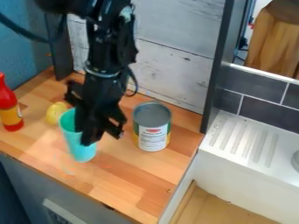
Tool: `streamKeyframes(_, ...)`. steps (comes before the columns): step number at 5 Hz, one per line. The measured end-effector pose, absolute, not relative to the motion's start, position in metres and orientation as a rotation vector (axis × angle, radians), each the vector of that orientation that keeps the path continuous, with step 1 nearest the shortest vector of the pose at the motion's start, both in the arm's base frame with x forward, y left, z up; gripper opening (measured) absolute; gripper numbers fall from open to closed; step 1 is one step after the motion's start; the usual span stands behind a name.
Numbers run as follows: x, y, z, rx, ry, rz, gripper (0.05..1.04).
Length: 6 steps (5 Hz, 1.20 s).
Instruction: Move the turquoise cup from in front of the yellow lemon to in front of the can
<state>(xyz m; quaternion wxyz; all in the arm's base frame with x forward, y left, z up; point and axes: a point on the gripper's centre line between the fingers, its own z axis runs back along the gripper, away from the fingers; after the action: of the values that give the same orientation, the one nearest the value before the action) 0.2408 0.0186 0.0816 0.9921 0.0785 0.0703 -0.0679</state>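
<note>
Over the wooden counter [131, 179], the turquoise cup [82, 152] is overlapped by the gripper [87, 136]; its opening cannot be told; the cup is seemingly held and already lifted.

Butcher-block style counter [131, 179] here, 4 things on or over it: red-and-yellow bottle [8, 103], yellow roundish thing [55, 113], teal cup [82, 152], open-looking can [153, 131].

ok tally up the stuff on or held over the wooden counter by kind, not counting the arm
Turquoise cup: 1
Metal can with a paper label: 1
Red bottle: 1
Yellow, lemon-like thing: 1
Total: 4
</note>
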Motion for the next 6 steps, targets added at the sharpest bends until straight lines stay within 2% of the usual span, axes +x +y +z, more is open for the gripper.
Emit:
streamKeyframes(1, 0.243, -0.006, 0.089, 0.111, 0.107, -0.236, 0.099)
streamKeyframes(2, 0.245, -0.027, 0.087, 0.034, 0.082, -0.368, 0.099)
streamKeyframes(3, 0.243, -0.053, 0.064, 0.0, 0.112, -0.499, 0.099)
streamKeyframes(4, 0.247, -0.06, 0.051, -0.024, 0.108, -0.552, 0.099)
streamKeyframes(6, 0.266, -0.07, 0.039, 0.04, 0.137, -0.573, 0.128)
